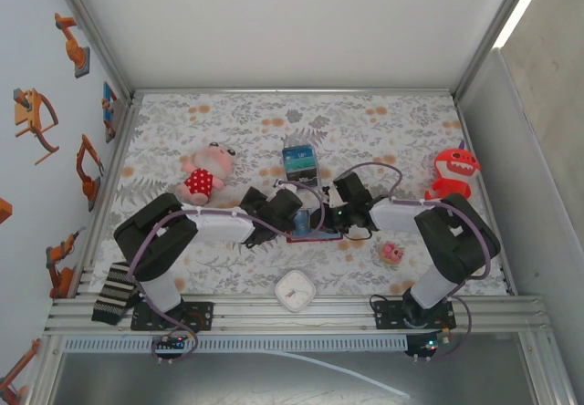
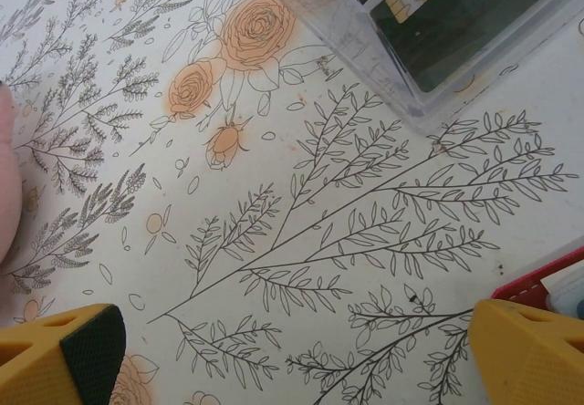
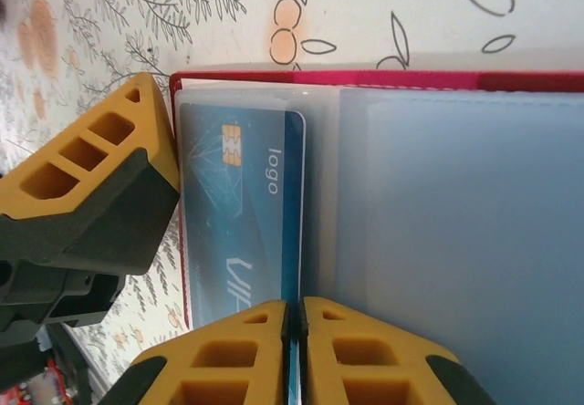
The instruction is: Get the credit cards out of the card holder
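The card holder [image 1: 308, 235] lies open on the desk [image 1: 228, 131] at the centre of the top view, between the two arms. At the bottom of the right wrist view, the right gripper [image 3: 295, 312] is clenched on the edge of a teal credit card [image 3: 242, 213] sitting in a clear pocket. The left gripper [image 2: 297, 346] is spread wide above the desk, with the card holder's red corner beside the finger at the lower right of its frame.

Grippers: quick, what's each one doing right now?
Left gripper: open, holding nothing.
Right gripper: closed, pinching the edge of the credit card in the card holder.
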Controlling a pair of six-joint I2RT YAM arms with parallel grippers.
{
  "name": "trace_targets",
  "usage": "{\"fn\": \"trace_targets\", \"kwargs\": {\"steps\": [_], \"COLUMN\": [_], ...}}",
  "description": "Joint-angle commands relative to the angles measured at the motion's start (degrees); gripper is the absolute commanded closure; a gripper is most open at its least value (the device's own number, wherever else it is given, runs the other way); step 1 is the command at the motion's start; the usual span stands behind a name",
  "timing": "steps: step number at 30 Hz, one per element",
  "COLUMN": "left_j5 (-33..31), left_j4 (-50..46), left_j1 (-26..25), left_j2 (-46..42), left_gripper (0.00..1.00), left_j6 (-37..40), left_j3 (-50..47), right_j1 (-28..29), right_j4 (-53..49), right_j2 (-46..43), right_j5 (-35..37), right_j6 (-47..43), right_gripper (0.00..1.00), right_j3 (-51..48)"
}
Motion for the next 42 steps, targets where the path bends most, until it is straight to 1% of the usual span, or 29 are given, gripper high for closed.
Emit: {"fn": "trace_targets", "kwargs": {"steps": [1, 6, 10, 14, 19, 23, 26, 28, 32, 37, 42], "left_j5": [-1.33, -1.33, -1.29, -1.29, -1.42, -1.32, -1.42, -1.43, -1.34, -1.25, -1.33], "left_j4": [-3.37, -3.38, -3.5, -3.47, -3.41, -3.41, -3.42, -3.4, -3.34, -3.17, -2.8], "left_j1": [-0.6, -1.03, -1.32, -1.4, -1.41, -1.5, -1.5, -1.46, -1.5, -1.5, -1.5], "left_j2": [-0.19, 0.32, 0.69, 0.78, 0.83, 0.88, 1.07, 1.13, 1.18, 1.33, 1.15], "left_gripper": [0.03, 0.03, 0.03, 0.03, 0.03, 0.03, 0.03, 0.03, 0.03, 0.03, 0.03], "left_j6": [-0.67, -0.62, -0.58, -0.58, -0.8, -0.78, -0.71, -0.76, -1.02, -0.94, -0.5], "left_j3": [0.87, 1.28, 1.57, 1.66, 1.67, 1.8, 1.92, 1.93, 1.65, 1.58, 1.23], "right_j1": [-0.65, -0.95, -0.91, -0.91, -0.91, -0.91, -0.91, -0.92, -0.91, -0.91, -0.91], "right_j4": [6.35, 13.81, 16.91, 16.78, 14.01, 14.29, 14.49, 13.02, 5.16, -3.67, -5.46], "right_j2": [-0.56, 1.41, 3.11, 3.14, 2.41, 2.45, 2.45, 1.94, -0.83, -3.68, -4.47], "right_j5": [-2.88, -6.02, -7.1, -6.82, -5.6, -5.67, -5.46, -4.55, 0.1, 4.84, 5.72], "right_j6": [2.82, 5.85, 6.98, 6.64, 5.03, 5.01, 4.9, 4.15, 0.51, -3.4, -3.74], "right_gripper": [0.89, 0.86, 0.85, 0.86, 0.91, 0.9, 0.91, 0.93, 1.0, 1.0, 1.0], "right_j3": [-1.03, -2.62, -2.97, -2.86, -2.44, -2.7, -2.78, -2.63, -1.53, 0.45, 0.94]}}
